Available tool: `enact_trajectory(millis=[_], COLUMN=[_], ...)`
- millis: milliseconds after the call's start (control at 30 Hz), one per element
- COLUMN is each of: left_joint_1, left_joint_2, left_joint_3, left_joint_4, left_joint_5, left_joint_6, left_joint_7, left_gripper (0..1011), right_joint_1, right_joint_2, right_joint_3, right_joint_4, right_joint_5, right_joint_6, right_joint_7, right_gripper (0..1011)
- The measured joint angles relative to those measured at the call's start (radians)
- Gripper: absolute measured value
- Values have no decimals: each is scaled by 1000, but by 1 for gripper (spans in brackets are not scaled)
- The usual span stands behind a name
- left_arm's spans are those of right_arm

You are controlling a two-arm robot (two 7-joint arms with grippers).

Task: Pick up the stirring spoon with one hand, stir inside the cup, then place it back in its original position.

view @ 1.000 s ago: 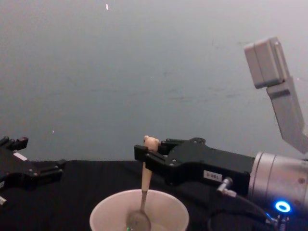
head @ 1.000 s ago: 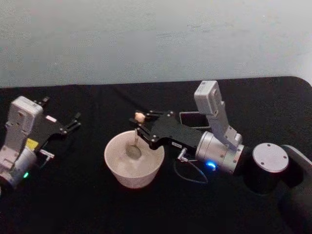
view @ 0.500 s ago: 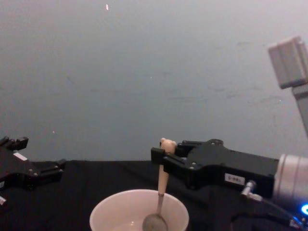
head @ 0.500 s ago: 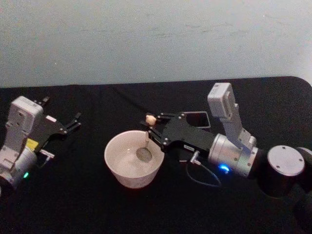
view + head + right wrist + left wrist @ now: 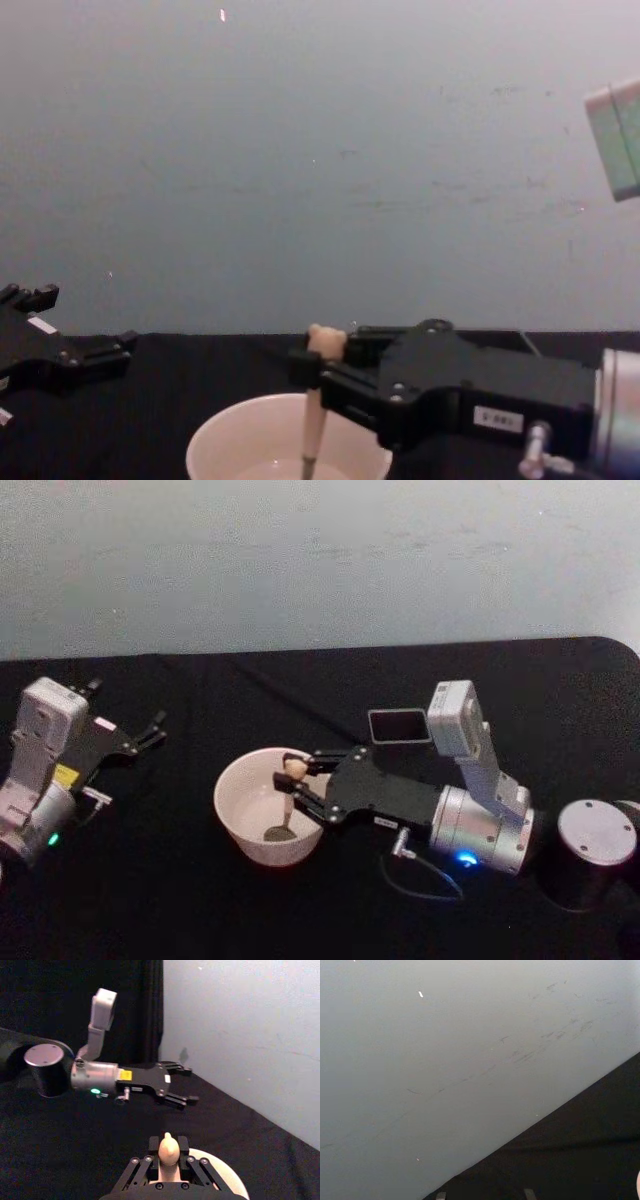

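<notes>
Stirring spoon (image 5: pixel 287 805) stood nearly upright inside the cup (image 5: pixel 235 815), bowl near its bottom, handle clenched below the bear head by the right gripper (image 5: pixel 298 788). Dark square holder (image 5: pixel 399 725) stood beyond the cup to its right; left gripper (image 5: pixel 126 706), fingers spread, rested well left of it.

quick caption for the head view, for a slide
Right tool grips the stirring spoon, bowl down inside the cup; dark holder behind, left tool parked at far left.

black tablecloth (image 5: pixel 200 900), pale grey wall (image 5: pixel 300 560)
</notes>
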Motion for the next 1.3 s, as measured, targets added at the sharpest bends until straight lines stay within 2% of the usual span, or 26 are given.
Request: enact_trajectory(millis=[200,400,667,933,1300], left_joint_1=[0,0,0,0,0], left_joint_2=[0,0,0,0,0], left_joint_3=[0,0,0,0,0], left_joint_4=[0,0,0,0,0], left_joint_5=[0,0,0,0,0], left_joint_6=[0,0,0,0,0], left_joint_7=[0,0,0,0,0], left_gripper=[1001,1002,1001,1001,1001], right_joint_1=[12,48,82,92,86], right_joint_2=[-18,-64,-106,-115,-114], right_joint_3=[-18,-30,-21,2,14], right_joint_4=[5,56,121,145,142], right_joint_5=[6,3,-21,-34,-41], right_joint_6=[-1,-7,-12,-14,-8], right_joint_7=[1,-25,-76,-99,-101], right_gripper=[212,212,212,212,212])
